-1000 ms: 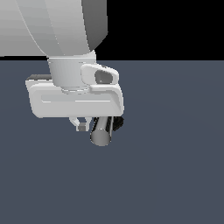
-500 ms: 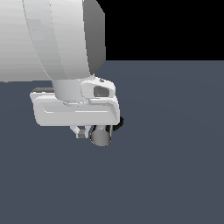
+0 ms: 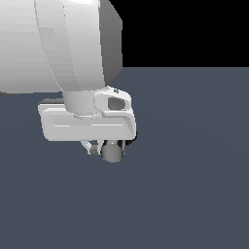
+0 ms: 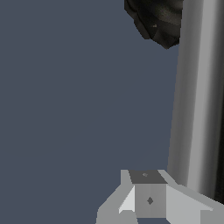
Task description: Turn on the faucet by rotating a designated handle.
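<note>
From my station I see a flat, plain slate-grey table point(image 3: 194, 185) filling the lower part of the exterior view, unmarked and evenly lit; beyond its far edge the room is solid black.

Nearest the exterior camera hangs the large white arm point(image 3: 63, 48), its wrist block low over the table. Under that block the flat round end of the handle point(image 3: 112, 151) faces the camera, a glossy silver-grey cylinder. A sliver of black shows just behind the block on the exterior view's right; I take it for part of the faucet point(image 4: 158, 19).

In the wrist view, the two light-grey fingers point(image 4: 148, 197) of the claw point(image 3: 101, 147) sit closest, just beside the handle's shaft; I cannot tell whether they touch it. The shaft runs away from the lens as a straight chrome bar with bright and dark bands. Farther off lies the faucet's black ribbed round base, beside the bar. Both fingers are visible, their tips meeting, so the claw is closed.
</note>
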Controlling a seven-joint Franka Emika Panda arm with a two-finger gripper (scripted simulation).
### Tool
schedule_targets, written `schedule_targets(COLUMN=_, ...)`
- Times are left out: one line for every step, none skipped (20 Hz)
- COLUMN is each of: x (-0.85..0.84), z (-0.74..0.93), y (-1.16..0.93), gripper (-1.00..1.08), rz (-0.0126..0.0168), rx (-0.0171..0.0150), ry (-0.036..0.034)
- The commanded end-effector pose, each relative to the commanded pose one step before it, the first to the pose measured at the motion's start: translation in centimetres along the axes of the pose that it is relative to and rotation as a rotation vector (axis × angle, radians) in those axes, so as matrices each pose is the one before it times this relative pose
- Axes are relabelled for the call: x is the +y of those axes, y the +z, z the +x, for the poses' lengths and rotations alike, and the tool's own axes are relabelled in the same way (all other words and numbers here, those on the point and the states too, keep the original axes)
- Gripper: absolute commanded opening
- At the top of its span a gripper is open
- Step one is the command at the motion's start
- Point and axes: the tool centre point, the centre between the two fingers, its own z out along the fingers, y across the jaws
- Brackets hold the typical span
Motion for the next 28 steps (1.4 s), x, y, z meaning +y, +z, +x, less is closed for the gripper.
schedule_targets(x=1.231, z=0.105, y=-0.008, gripper=-1.0, rz=-0.00023, rx=0.00033, ry=0.00362)
schedule_targets(x=0.483, z=0.034, y=0.0, gripper=-1.0, rz=0.0, rx=0.0, ry=0.0)
schedule_targets(x=0.484, z=0.035, y=0.0, gripper=-1.0, rz=0.0, rx=0.0, ry=0.0)
schedule_targets(x=0.485, z=0.035, y=0.0, gripper=-1.0, rz=0.0, rx=0.0, ry=0.0)
schedule_targets(x=0.486, z=0.035, y=0.0, gripper=-1.0, rz=0.0, rx=0.0, ry=0.0)
schedule_targets(x=0.487, z=0.035, y=0.0, gripper=-1.0, rz=0.0, rx=0.0, ry=0.0)
schedule_targets(x=0.487, z=0.035, y=0.0, gripper=-1.0, rz=0.0, rx=0.0, ry=0.0)
schedule_targets(x=0.488, z=0.035, y=0.0, gripper=-1.0, rz=0.0, rx=0.0, ry=0.0)
schedule_targets(x=0.489, z=0.036, y=0.0, gripper=-1.0, rz=0.0, rx=0.0, ry=0.0)
schedule_targets(x=0.489, z=0.036, y=0.0, gripper=-1.0, rz=0.0, rx=0.0, ry=0.0)
schedule_targets(x=0.489, z=0.036, y=0.0, gripper=-1.0, rz=0.0, rx=0.0, ry=0.0)
schedule_targets(x=0.49, z=0.036, y=0.0, gripper=-1.0, rz=0.0, rx=0.0, ry=0.0)
schedule_targets(x=0.49, z=0.036, y=0.0, gripper=-1.0, rz=0.0, rx=0.0, ry=0.0)
schedule_targets(x=0.49, z=0.036, y=0.0, gripper=-1.0, rz=0.0, rx=0.0, ry=0.0)
schedule_targets(x=0.49, z=0.036, y=0.0, gripper=-1.0, rz=0.0, rx=0.0, ry=0.0)
schedule_targets(x=0.49, z=0.037, y=0.0, gripper=-1.0, rz=0.0, rx=0.0, ry=0.0)
schedule_targets(x=0.49, z=0.037, y=0.0, gripper=-1.0, rz=0.0, rx=0.0, ry=0.0)
schedule_targets(x=0.49, z=0.037, y=0.0, gripper=-1.0, rz=0.0, rx=0.0, ry=0.0)
schedule_targets(x=0.49, z=0.037, y=0.0, gripper=-1.0, rz=0.0, rx=0.0, ry=0.0)
schedule_targets(x=0.49, z=0.037, y=0.0, gripper=-1.0, rz=0.0, rx=0.0, ry=0.0)
schedule_targets(x=0.489, z=0.038, y=0.0, gripper=-1.0, rz=0.0, rx=0.0, ry=0.0)
schedule_targets(x=0.489, z=0.038, y=0.0, gripper=-1.0, rz=0.0, rx=0.0, ry=0.0)
schedule_targets(x=0.482, z=0.037, y=-0.006, gripper=-1.0, rz=-0.00069, rx=0.00005, ry=0.00001)
schedule_targets(x=0.488, z=0.038, y=0.0, gripper=-1.0, rz=0.0, rx=0.0, ry=0.0)
schedule_targets(x=0.487, z=0.039, y=0.0, gripper=-1.0, rz=0.0, rx=0.0, ry=0.0)
schedule_targets(x=0.487, z=0.039, y=0.0, gripper=-1.0, rz=0.0, rx=0.0, ry=0.0)
schedule_targets(x=0.486, z=0.039, y=0.0, gripper=-1.0, rz=0.0, rx=0.0, ry=0.0)
schedule_targets(x=0.485, z=0.04, y=0.0, gripper=-1.0, rz=0.0, rx=0.0, ry=0.0)
